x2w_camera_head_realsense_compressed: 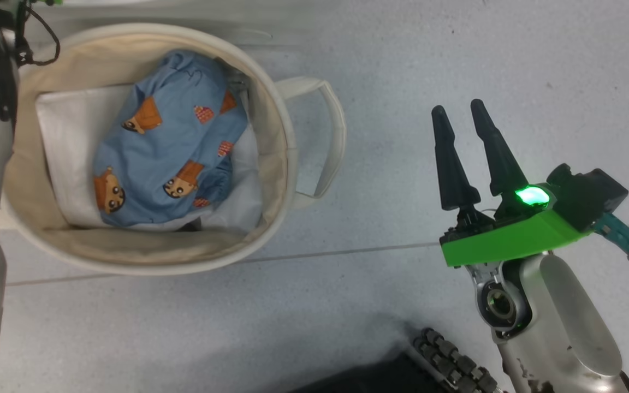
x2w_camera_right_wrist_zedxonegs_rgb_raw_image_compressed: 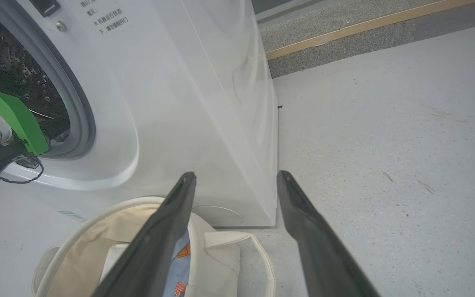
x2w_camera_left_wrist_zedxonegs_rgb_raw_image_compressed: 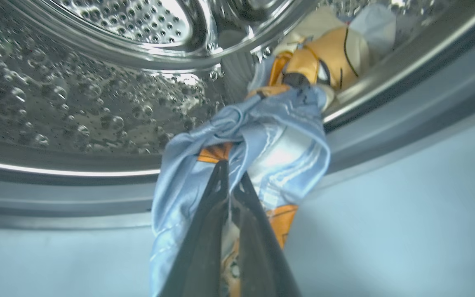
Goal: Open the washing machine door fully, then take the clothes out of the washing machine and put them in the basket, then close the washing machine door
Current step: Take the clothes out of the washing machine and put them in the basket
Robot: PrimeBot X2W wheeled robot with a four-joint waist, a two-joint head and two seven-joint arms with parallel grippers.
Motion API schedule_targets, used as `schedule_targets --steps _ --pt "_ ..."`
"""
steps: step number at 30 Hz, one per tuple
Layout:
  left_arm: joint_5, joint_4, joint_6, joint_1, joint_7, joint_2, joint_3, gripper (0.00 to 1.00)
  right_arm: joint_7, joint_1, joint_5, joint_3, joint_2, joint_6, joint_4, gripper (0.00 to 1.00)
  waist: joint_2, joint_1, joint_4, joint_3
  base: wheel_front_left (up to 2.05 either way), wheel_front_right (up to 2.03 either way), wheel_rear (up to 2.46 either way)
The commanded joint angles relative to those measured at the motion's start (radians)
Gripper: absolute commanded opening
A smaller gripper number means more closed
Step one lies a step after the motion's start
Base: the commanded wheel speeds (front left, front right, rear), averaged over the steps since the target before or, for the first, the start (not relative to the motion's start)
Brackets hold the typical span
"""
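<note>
left gripper (x2w_camera_left_wrist_zedxonegs_rgb_raw_image_compressed: 232,171) pinching glossy blue-orange garment (x2w_camera_left_wrist_zedxonegs_rgb_raw_image_compressed: 278,136), dimpled steel drum (x2w_camera_left_wrist_zedxonegs_rgb_raw_image_compressed: 76,90) behind, right gripper (x2w_camera_head_realsense_compressed: 457,106) spread wide

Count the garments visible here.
2. One light blue printed garment lies in the basket; one cream, blue and orange garment spills from the drum, pinched by the left end effector. Others may be hidden.

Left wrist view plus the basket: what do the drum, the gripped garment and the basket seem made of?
Drum: bright steel by the look, with mirror reflections, embossed bumps and punched holes. Garment pinched in the left gripper: thin light blue cloth with orange trim, satin-like sheen on its folds; fibre unclear. Basket: off-white canvas-like fabric, matt, with a wall that stands upright.
</note>
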Motion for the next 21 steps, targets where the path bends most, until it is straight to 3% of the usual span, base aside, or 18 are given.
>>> schedule_targets --steps 1,13,21 --pt "-0.014 -0.028 0.01 -0.025 -0.042 0.035 0.015 0.0 -0.012 0.023 -0.013 0.016 0.002 0.001 -0.023 1.0 0.0001 0.0 0.008 -0.017 0.0 0.0 0.0" --pt "-0.07 -0.115 0.042 0.062 -0.208 0.018 0.047 0.0 -0.012 0.041 -0.038 0.018 0.002 0.001 -0.003 1.0 0.0001 0.0 0.042 -0.131 0.0 0.0 0.0" --pt "-0.082 -0.439 0.071 0.243 -0.212 0.041 0.074 0.0 -0.012 0.068 -0.045 0.036 0.002 0.001 0.019 1.0 0.0001 0.0 0.062 -0.235 0.0 0.0 0.0"
